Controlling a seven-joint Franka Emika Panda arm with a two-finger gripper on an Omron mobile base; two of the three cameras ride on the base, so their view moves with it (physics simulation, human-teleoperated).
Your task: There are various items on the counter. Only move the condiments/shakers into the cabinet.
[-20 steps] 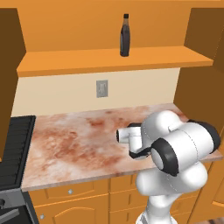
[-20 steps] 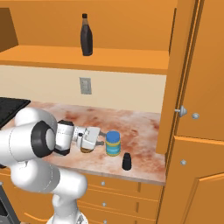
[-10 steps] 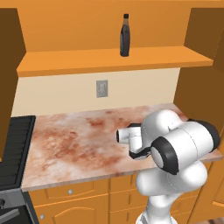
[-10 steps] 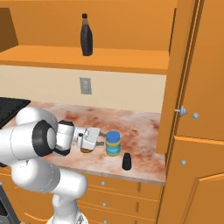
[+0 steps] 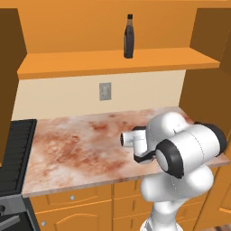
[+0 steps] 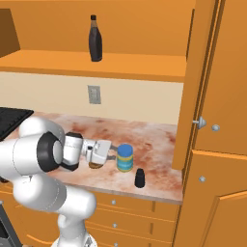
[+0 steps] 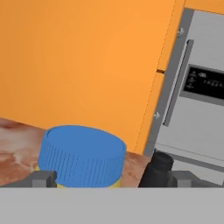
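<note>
Gripper (image 6: 107, 153) fingers are spread wide and nothing is held. It is placed just beside the blue-lidded jar (image 6: 125, 157) on the counter (image 6: 154, 140). A small black shaker (image 6: 140, 178) is seen nearby. The dark brown bottle (image 6: 95, 38) is stood in the cabinet (image 6: 120, 65).

The arm (image 5: 180, 153) is built of glossy white, rounded shells, bulbous at the elbow and shoulder, with dark, nearly black rings at the joints. In the left base view one black band sits at 3 o'clock on the big round link. The wrist is a short white cylinder with a dark collar. The claw (image 6: 102, 152) is a pale grey-white block, with small dark finger tips (image 7: 43, 178).
</note>
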